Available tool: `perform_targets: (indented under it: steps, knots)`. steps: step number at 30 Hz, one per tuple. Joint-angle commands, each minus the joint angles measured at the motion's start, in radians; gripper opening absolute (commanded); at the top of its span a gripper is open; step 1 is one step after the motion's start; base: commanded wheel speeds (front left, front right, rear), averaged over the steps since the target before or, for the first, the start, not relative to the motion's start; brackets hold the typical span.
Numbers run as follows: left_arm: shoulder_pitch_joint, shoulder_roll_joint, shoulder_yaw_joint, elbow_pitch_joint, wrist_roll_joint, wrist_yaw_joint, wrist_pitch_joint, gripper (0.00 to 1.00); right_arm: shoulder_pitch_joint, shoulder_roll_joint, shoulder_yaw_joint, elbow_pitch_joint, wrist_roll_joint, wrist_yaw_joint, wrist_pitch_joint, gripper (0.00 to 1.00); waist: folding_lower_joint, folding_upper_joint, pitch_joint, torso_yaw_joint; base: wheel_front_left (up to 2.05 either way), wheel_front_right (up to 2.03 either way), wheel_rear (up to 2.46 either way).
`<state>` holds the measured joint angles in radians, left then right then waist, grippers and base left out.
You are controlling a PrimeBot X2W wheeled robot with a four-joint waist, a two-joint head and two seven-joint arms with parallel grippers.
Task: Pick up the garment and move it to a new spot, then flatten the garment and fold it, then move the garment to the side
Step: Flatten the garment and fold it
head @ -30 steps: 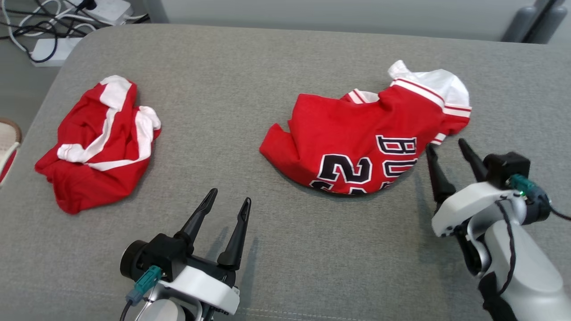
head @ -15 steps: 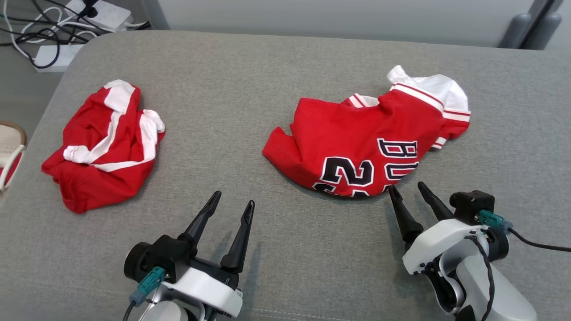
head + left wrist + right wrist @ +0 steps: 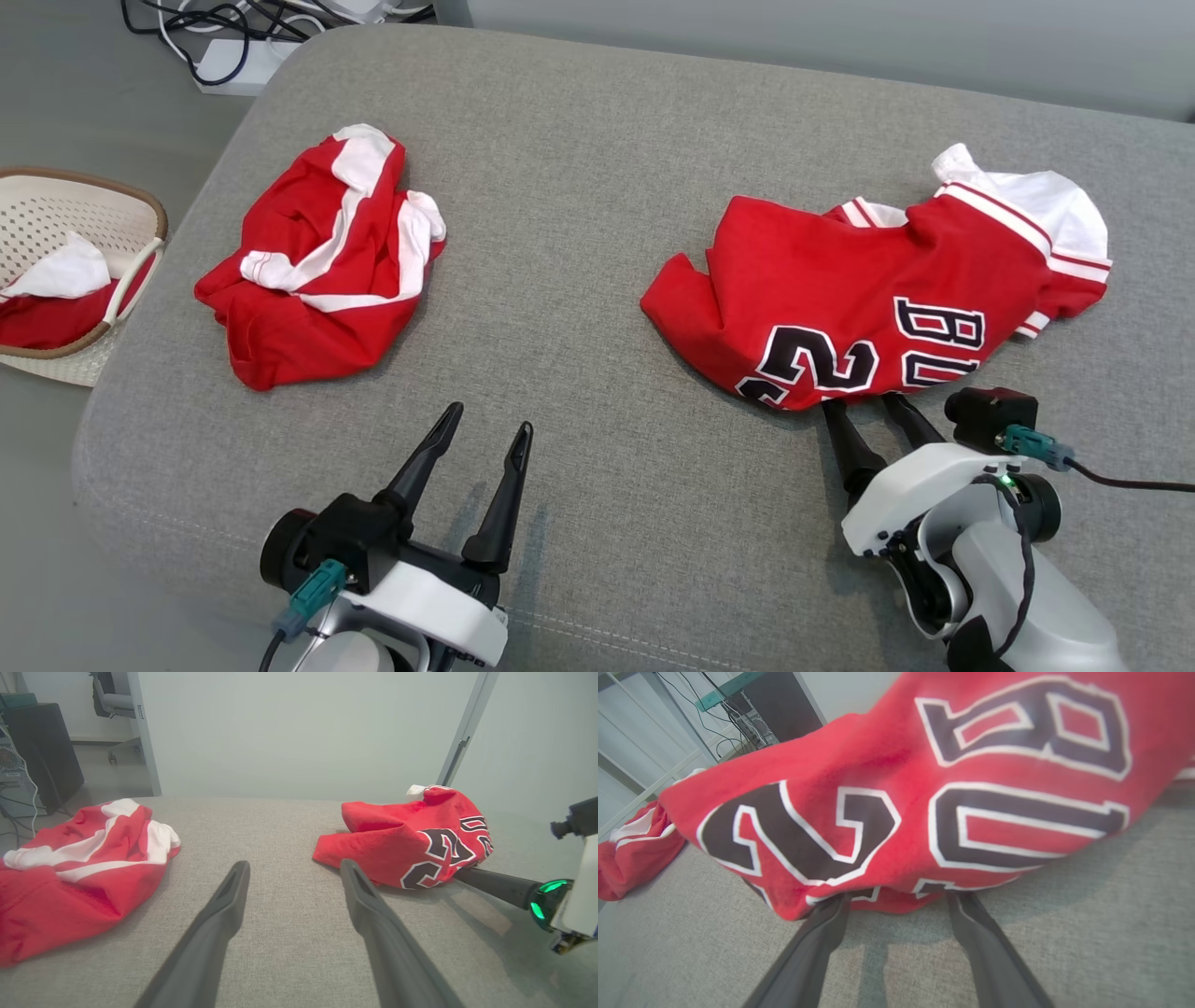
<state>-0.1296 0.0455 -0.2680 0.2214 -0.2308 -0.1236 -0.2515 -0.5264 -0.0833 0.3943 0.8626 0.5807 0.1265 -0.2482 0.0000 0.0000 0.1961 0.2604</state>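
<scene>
The garment, a crumpled red jersey point(image 3: 868, 299) with black-and-white lettering and white trim, lies on the right of the grey cushion point(image 3: 597, 168). My right gripper point(image 3: 857, 403) stands open at its near edge, both fingertips tucked under the hem. In the right wrist view the jersey point(image 3: 901, 788) hangs over the tips of the right gripper point(image 3: 900, 898). My left gripper point(image 3: 490, 417) is open over bare cushion at the front, holding nothing. The left wrist view shows the left gripper point(image 3: 294, 863) with the jersey point(image 3: 411, 844) to its right.
A second red-and-white garment point(image 3: 317, 261) lies bunched on the cushion's left part, also seen as a red heap point(image 3: 79, 868). A white basket point(image 3: 140, 215) holding cloth stands on the floor off the left edge. Cables and a power strip point(image 3: 233, 28) lie behind.
The camera has swung left, bringing the basket into view. My right gripper came from beside the jersey's right end to its near edge and pushed its tips under the hem. The left gripper shifted a little to the left.
</scene>
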Motion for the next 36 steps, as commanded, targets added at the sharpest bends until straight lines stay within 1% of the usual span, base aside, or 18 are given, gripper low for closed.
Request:
perform_targets:
  steps: [1, 2, 3, 7, 11, 20, 24, 28, 31, 33, 36]
  knots:
    - [-0.016, 0.005, 0.029, -0.024, -0.001, -0.007, -0.01, 1.0, -0.018, 0.011, 0.013, -0.008, 0.009, 0.004, -0.014, 0.82, 0.0, 0.0, 0.001, 0.002, 0.0, 0.0, 0.0]
    - [-0.017, 0.005, 0.028, -0.024, -0.002, -0.007, -0.01, 1.0, -0.025, 0.012, 0.007, -0.01, 0.012, 0.004, -0.014, 0.3, 0.0, 0.0, 0.003, 0.003, 0.0, 0.0, 0.0]
    - [-0.019, 0.005, 0.026, -0.025, -0.003, -0.007, -0.01, 1.0, -0.033, 0.01, -0.001, -0.019, 0.009, 0.004, -0.014, 0.0, 0.0, 0.0, 0.004, 0.004, 0.0, 0.0, 0.0]
    - [-0.021, 0.005, 0.027, -0.027, -0.005, -0.007, -0.01, 1.0, -0.044, 0.006, -0.044, -0.08, -0.01, 0.004, -0.014, 0.0, 0.0, 0.0, 0.006, 0.0, 0.0, 0.0, 0.0]
    - [-0.009, 0.005, 0.032, -0.022, -0.007, -0.007, -0.01, 1.0, -0.019, 0.005, -0.068, -0.158, -0.033, 0.004, -0.014, 0.0, 0.0, 0.0, -0.012, -0.018, 0.0, 0.0, 0.0]
    - [0.028, 0.005, 0.024, -0.013, -0.013, -0.007, -0.01, 1.0, 0.026, -0.011, -0.042, -0.388, -0.038, 0.004, -0.014, 0.0, 0.0, 0.0, -0.079, -0.074, 0.0, 0.0, 0.0]
    - [0.043, 0.005, 0.016, -0.01, -0.014, -0.007, -0.01, 1.0, 0.026, -0.027, -0.027, -0.472, -0.038, 0.004, -0.014, 0.0, 0.0, 0.0, -0.099, -0.082, 0.0, 0.0, 0.0]
    - [0.05, 0.005, 0.008, -0.009, -0.016, -0.007, -0.01, 1.0, 0.022, -0.037, -0.019, -0.516, -0.035, 0.004, -0.014, 0.0, 0.0, 0.0, -0.107, -0.076, 0.0, 0.0, 0.0]
    - [0.05, 0.005, -0.009, -0.011, -0.02, -0.007, -0.01, 1.0, 0.012, -0.052, -0.009, -0.525, -0.035, 0.004, -0.01, 0.0, 0.0, 0.0, -0.107, -0.054, 0.0, 0.0, 0.0]
    - [0.051, 0.005, -0.015, -0.011, -0.023, -0.007, -0.01, 1.0, -0.008, -0.065, -0.002, -0.494, -0.045, 0.004, 0.007, 0.0, 0.0, 0.0, -0.102, -0.035, 0.0, 0.0, 0.0]
    - [0.047, 0.005, -0.038, -0.009, -0.029, -0.007, -0.01, 1.0, -0.063, -0.082, 0.003, -0.384, -0.06, 0.004, 0.041, 0.0, 0.0, 0.0, -0.088, 0.004, 0.0, 0.0, 0.0]
